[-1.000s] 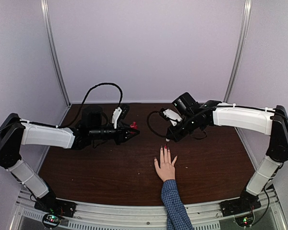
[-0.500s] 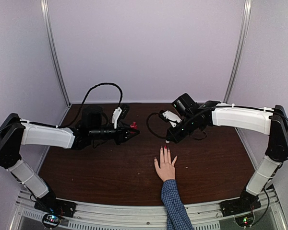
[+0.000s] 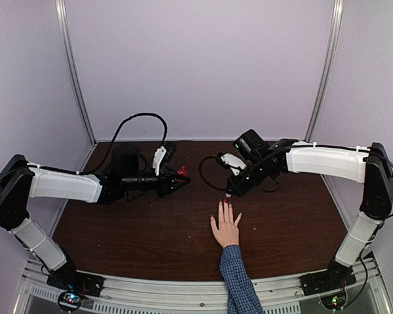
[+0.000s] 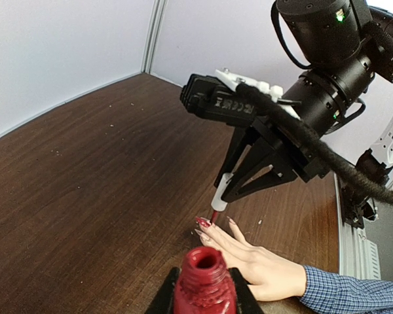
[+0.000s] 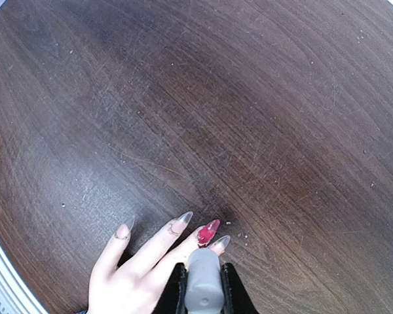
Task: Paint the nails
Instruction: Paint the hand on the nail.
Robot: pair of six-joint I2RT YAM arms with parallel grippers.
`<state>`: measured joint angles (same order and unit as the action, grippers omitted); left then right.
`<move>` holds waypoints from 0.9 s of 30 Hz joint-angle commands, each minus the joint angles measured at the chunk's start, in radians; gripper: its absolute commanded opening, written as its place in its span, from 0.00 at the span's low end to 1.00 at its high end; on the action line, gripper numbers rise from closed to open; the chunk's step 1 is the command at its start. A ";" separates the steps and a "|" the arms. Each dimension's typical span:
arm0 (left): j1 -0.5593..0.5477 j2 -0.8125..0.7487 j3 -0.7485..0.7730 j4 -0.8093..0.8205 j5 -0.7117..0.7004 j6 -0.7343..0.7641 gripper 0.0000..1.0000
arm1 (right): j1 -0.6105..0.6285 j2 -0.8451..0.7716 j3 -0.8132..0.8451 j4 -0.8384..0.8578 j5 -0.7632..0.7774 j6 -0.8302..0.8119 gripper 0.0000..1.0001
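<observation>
Hand (image 3: 226, 229) lying flat on the brown table (image 3: 131, 229), fingers spread, nails (image 5: 207, 232) pointing away, one painted red. Right gripper (image 3: 230, 190) clamped on the white-capped brush (image 4: 220, 195) right above that nail. Left gripper (image 4: 203, 304) squeezing the open red polish bottle (image 4: 203, 281), well off to the left.
</observation>
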<state>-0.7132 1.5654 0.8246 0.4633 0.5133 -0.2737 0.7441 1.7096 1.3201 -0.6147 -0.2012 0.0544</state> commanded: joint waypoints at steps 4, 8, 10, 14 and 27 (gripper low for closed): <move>0.006 -0.004 0.004 0.054 0.007 0.011 0.00 | 0.002 0.011 0.019 0.026 0.017 0.002 0.00; 0.007 -0.003 0.006 0.055 0.006 0.013 0.00 | 0.002 0.016 0.018 0.034 0.021 0.002 0.00; 0.006 -0.001 0.006 0.055 0.007 0.012 0.00 | 0.002 0.022 0.019 0.034 0.021 0.003 0.00; 0.006 -0.002 0.007 0.054 0.007 0.014 0.00 | 0.001 0.024 0.018 0.038 0.027 0.004 0.00; 0.006 -0.010 0.006 0.048 0.005 0.020 0.00 | 0.000 0.023 0.017 0.061 0.043 0.012 0.00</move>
<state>-0.7132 1.5654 0.8246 0.4633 0.5133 -0.2729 0.7437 1.7248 1.3201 -0.5793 -0.1829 0.0559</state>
